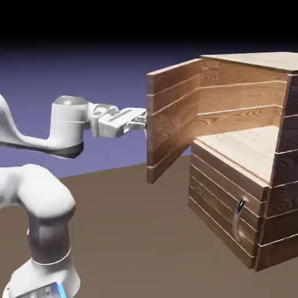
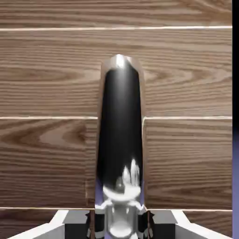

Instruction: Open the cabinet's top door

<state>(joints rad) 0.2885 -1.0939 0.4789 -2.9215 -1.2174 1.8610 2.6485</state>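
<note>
Wooden cabinet (image 1: 233,144) — top door (image 1: 172,119) wide open, hand (image 2: 119,225) clamped on its handle (image 2: 120,126).

You have 2 views. In the exterior view, you look from beside the robot arm (image 1: 67,125), somewhat above the tabletop (image 1: 122,233), across toward the cabinet (image 1: 230,204). That camera stands well back: you get much of the arm at the exterior view's left and most of the cabinet at the right, cropped by the edge. In the hand view, you look along the gripper (image 2: 120,224), straight at the front planks of the top door (image 2: 186,74), so close that they nearly fill the picture. Your 2 views share the top door and the gripper.
</note>
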